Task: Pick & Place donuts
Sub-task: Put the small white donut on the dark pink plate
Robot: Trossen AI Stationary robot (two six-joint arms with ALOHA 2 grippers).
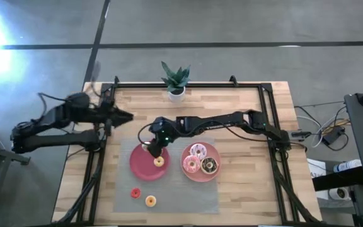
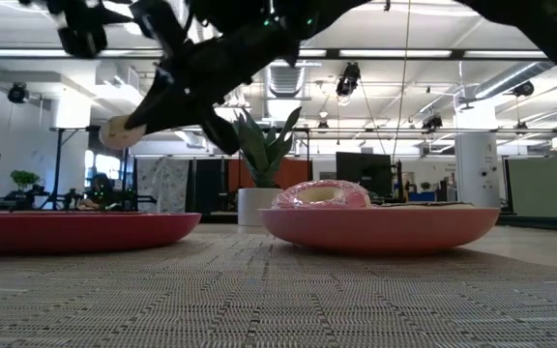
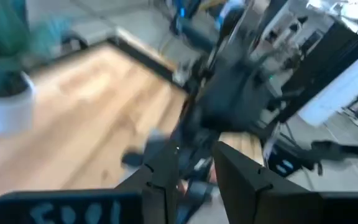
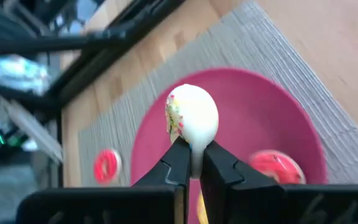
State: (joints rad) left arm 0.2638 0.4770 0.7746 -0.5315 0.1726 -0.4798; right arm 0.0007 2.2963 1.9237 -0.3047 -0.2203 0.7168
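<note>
My right gripper [image 1: 150, 149] hangs over the far-left part of the red plate [image 1: 138, 168], shut on a pale cream sprinkled donut [image 4: 192, 118]. A small orange donut [image 1: 159, 161] lies flat in that plate. The pink plate [image 1: 215, 174] carries a pale pink striped donut [image 1: 198, 151], a pink donut [image 1: 191, 166] and a chocolate donut [image 1: 209, 166]. A small red donut [image 1: 135, 193] and a yellow one [image 1: 150, 201] lie flat on the grey mat. My left gripper [image 1: 128, 116] moves, partly open, above the table's left edge. My right gripper pinches the cream donut by its rim [image 4: 193, 151] between its two fingers [image 4: 178, 163], coming from above and slanting down toward the table's left. The donut stands on edge beyond the fingertips, lifted clear above the red plate [image 2: 75, 230].
A potted plant [image 1: 176, 79] stands at the far edge of the table. A grey woven mat [image 1: 181, 198] lies under both plates. Black frame rails [image 1: 93, 170] run along the table's sides. Bare wood shows to the right of the pink plate.
</note>
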